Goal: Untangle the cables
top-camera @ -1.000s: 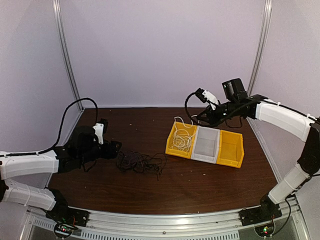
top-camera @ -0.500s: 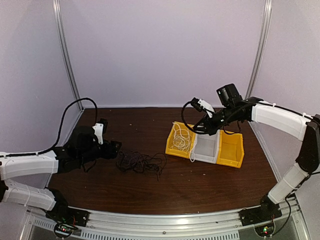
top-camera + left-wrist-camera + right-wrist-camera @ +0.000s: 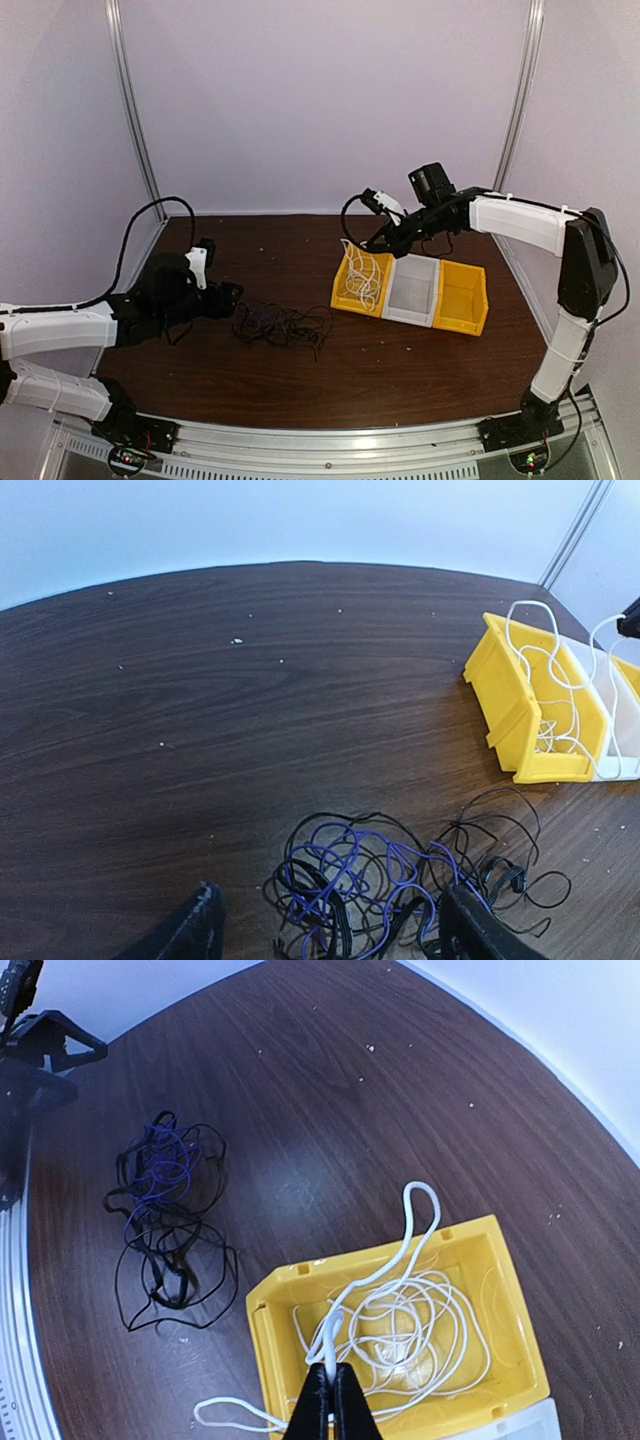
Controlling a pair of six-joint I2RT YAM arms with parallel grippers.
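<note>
Judging progress, I had the white cable [image 3: 400,1305] mostly coiled inside the yellow bin [image 3: 505,1290], right gripper [image 3: 331,1380] clamped on a strand above it, one loop hanging over the rim; dark cables [image 3: 280,325] lay clumped left of the bin, untouched, left gripper [image 3: 330,925] fingers apart over them

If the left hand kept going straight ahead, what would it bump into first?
Probably the dark cable tangle: it lies on the table right between and ahead of the left hand, whose fingers stand open. Depth is hard to judge.
</note>
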